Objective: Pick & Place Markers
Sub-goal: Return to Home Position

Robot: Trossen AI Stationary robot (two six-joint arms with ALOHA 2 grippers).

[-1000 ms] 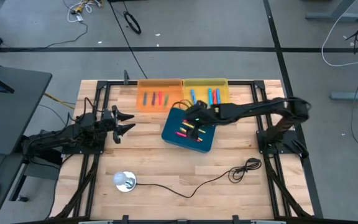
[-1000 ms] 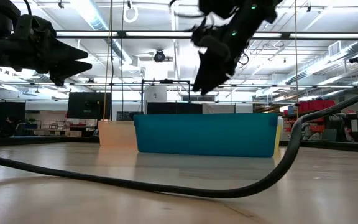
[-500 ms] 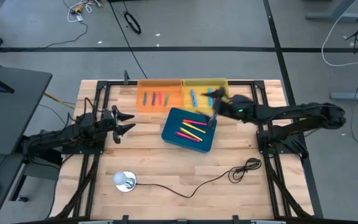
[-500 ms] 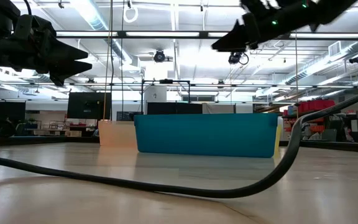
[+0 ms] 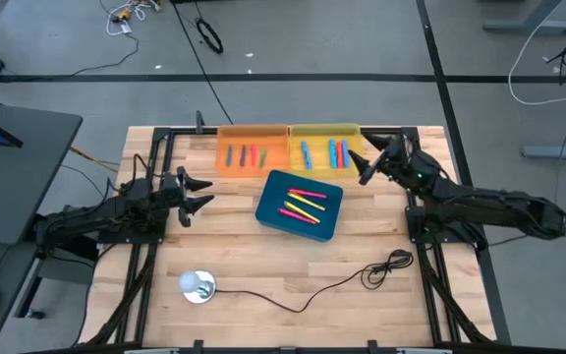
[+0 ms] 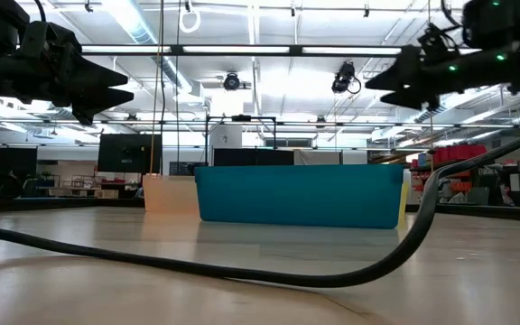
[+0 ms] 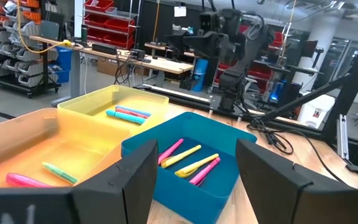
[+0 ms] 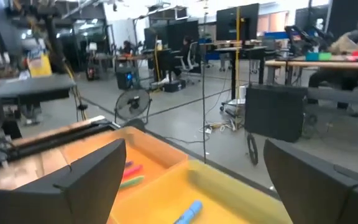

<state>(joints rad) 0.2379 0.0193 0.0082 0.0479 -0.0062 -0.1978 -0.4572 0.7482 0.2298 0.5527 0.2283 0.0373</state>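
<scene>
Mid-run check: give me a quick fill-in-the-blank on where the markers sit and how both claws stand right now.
1. The pink and yellow markers lie together in the ____ bin.
2. The left claw and the right claw are both ____, holding nothing.
3. The blue markers lie in the ____ bin, beside the orange bin.
Missing words: blue; open; yellow.

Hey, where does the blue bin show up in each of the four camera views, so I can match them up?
High view: the blue bin sits at table centre, turned askew.
Low view: its wide wall fills mid-picture.
Left wrist view: lower centre, between that arm's fingers.
Right wrist view: not in it.
Shared landmark: the yellow bin, visible in all four.
</scene>
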